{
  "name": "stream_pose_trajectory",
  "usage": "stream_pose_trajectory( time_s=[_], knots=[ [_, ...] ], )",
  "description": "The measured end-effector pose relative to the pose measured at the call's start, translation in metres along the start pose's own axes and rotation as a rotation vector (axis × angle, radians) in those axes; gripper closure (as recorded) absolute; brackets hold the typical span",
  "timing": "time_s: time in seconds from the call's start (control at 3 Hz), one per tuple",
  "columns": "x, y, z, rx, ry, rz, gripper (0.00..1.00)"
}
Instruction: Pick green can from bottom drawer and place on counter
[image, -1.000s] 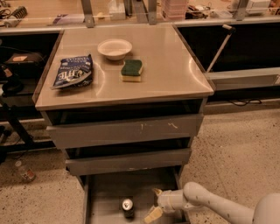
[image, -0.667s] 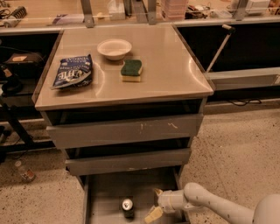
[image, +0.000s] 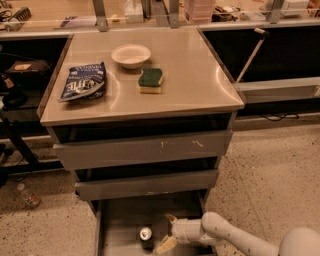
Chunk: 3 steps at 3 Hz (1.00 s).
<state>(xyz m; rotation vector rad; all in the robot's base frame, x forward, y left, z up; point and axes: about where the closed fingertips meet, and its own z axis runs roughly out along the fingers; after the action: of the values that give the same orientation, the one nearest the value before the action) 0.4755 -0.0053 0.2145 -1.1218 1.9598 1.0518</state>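
Fingers (image: 165, 244) (apart) beside green can (image: 145, 236)

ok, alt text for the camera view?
A robot's open claw reaches into the bottom drawer, beside an upright green can. On the counter above sit a white bowl, a green-and-yellow sponge and a blue snack bag.

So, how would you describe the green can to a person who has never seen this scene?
Find the shiny counter, then look down to the bottom drawer, pulled open near the floor. The green can stands upright on its floor, right next to the open gripper. It is small and dark with a silver top, unlike the flat sponge up on the counter.
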Motion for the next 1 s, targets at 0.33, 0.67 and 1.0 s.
stream_pose_trajectory(
  time_s=[0.33,0.67,1.0],
  knots=[
    [-0.026,-0.002,0.038,-0.023,-0.051,-0.058,0.0],
    [-0.021,-0.001,0.051,-0.012,-0.048,-0.065,0.0],
    [-0.026,0.005,0.07,-0.021,-0.06,-0.101,0.0]
  ],
)
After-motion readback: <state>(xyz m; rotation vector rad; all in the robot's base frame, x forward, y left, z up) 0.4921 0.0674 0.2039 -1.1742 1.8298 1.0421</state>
